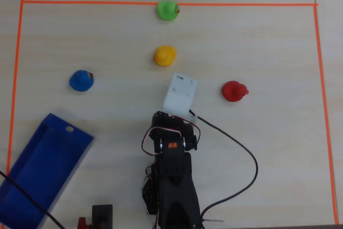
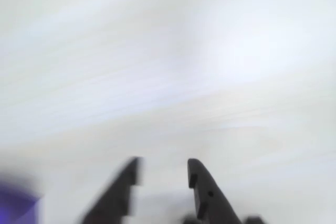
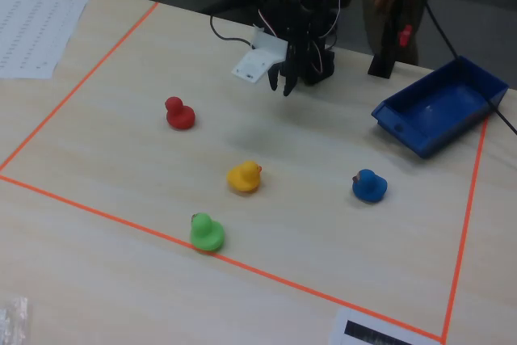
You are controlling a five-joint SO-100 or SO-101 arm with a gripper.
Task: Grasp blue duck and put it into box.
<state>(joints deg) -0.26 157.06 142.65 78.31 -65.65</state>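
Nearest the arm's base in the overhead view: pincer hanging above bare bench, tips pointing down, well apart from every duck. Spread a little, with nothing between the two dark fingers; wrist view badly blurred, showing only pale wood ahead and a smear of blue at the lower left edge. White camera housing riding on the wrist, black cable looping off to the right of the arm. To the left of the base, blue box lying open and tilted at an angle, crossing the orange tape line. Farther out, blue duck resting on the bench up beyond the box, clear of it, to the left of the pincer in the overhead view. Red duck at about the same depth on the opposite side. Beyond the pincer, yellow duck near the middle. Farthest, green duck touching the far tape line.
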